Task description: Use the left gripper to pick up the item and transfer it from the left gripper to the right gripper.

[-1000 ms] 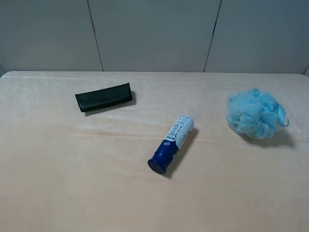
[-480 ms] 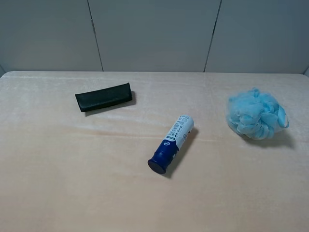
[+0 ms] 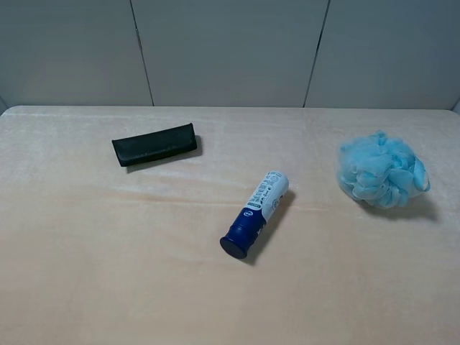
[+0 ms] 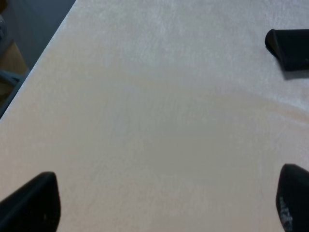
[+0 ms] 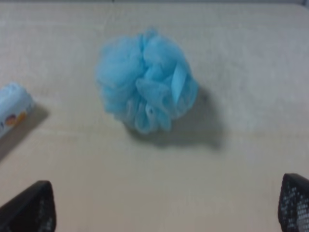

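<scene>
two grippers spread wide, pouf set apart on the table

left gripper and right gripper both gape, holding nothing. the round pouf, with no clear long axis, rests on the table at its right side, well apart from the tube and black case.

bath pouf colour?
Light blue bath pouf; the right wrist view shows it best.

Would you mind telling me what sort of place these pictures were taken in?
Probably a lab or test bench rather than a home: a bare pale tabletop before plain grey wall panels, with unrelated items laid apart, a blue bath pouf, a blue-and-white tube and a black case.
</scene>
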You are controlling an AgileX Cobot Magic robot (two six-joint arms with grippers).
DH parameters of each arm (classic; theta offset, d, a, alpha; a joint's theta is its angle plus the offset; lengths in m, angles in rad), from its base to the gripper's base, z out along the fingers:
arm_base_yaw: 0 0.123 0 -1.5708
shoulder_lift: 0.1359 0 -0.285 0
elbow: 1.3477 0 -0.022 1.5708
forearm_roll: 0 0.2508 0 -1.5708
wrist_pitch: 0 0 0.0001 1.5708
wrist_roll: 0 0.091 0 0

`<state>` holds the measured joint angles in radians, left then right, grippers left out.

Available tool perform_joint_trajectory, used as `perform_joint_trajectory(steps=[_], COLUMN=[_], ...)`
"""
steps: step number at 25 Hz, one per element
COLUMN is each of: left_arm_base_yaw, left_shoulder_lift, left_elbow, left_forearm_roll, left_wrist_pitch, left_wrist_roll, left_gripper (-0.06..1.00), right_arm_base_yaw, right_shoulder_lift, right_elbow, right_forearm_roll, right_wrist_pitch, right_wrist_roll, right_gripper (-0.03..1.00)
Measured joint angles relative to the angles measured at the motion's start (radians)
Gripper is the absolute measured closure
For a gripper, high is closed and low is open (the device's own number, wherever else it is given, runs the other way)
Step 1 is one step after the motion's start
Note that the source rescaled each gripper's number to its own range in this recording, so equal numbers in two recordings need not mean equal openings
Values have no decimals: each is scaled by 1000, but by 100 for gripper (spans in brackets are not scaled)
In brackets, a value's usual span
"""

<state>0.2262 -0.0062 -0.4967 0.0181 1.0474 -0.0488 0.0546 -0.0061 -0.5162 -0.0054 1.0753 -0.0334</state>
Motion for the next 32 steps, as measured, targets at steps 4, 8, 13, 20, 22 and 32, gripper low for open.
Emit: perform_joint_trajectory(steps=[4,8,13,20,22,32], left_arm_base_yaw=[0,0,0,0,0,0], left_shoulder_lift=[0,0,0,0,0,0], left_elbow=[0,0,0,0,0,0], left_forearm_roll=[0,0,0,0,0,0], left_wrist_pitch=[0,0,0,0,0,0], left_wrist_roll=[0,0,0,0,1,1], left_gripper=[2,2,2,2,2,2], right_arm_base_yaw=[0,0,0,0,0,0], right_shoulder_lift=[0,0,0,0,0,0], right_elbow=[22,24,24,24,24,24], right_forearm_roll=[-2,-4,-4,-5,-5,-5], right_wrist_pitch=[-41,-43,-44,-44,-44,-49], right_wrist_roll=[9,14,17,18,18,18], right_gripper=[-3,-3,-3,-3,-3,-3])
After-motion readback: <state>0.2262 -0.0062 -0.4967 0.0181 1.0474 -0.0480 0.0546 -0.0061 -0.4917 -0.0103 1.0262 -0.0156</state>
